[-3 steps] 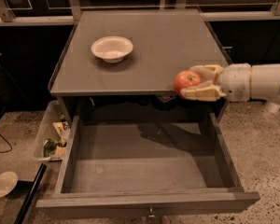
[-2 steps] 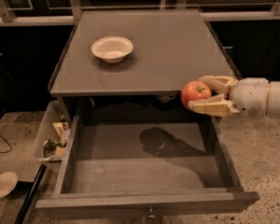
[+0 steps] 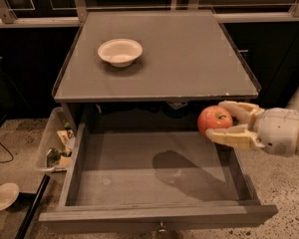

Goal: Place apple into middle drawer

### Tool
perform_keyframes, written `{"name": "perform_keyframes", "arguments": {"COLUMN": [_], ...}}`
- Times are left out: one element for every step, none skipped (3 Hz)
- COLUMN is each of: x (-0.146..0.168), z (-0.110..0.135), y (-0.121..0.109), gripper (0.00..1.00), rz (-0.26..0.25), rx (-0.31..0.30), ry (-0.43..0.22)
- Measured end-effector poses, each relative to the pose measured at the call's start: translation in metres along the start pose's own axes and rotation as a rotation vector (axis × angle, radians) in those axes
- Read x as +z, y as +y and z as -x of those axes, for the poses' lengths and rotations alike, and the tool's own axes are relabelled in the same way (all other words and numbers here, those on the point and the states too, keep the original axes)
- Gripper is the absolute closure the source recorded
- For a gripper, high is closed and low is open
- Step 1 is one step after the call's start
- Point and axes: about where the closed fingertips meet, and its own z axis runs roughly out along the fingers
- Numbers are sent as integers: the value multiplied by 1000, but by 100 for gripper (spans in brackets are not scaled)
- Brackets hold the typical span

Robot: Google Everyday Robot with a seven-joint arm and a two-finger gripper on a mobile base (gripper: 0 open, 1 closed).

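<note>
No legible text/labels anywhere, incl. on tool (image 3: pixel 219 119) w/ apple (image 3: pixel 214 117) in grip over middle drawer (image 3: pixel 154 216), right side.

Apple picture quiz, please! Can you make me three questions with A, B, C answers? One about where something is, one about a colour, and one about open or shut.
1. Where is the apple?
A. On the floor
B. Held in the end effector, above the right side of the middle drawer
C. Behind the cabinet

2. What colour is the bowl on the cabinet top?
A. White
B. Blue
C. Green

3. How is the middle drawer?
A. Shut tight
B. Pulled open
C. Lifted out and turned over

Answers:
1. B, the end effector's fingers are closed on the apple, which hangs over the drawer, near its right wall.
2. A, the bowl looks white against the grey top.
3. B, the inside floor of the drawer shows in front of the cabinet.
</note>
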Motion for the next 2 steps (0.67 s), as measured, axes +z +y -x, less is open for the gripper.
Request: {"name": "perform_keyframes", "arguments": {"x": [0,17], "z": [0,-7], "y": [1,3], "gripper": [100,100], "rz": [2,37], "rx": [1,9], "ry": [0,15]}}
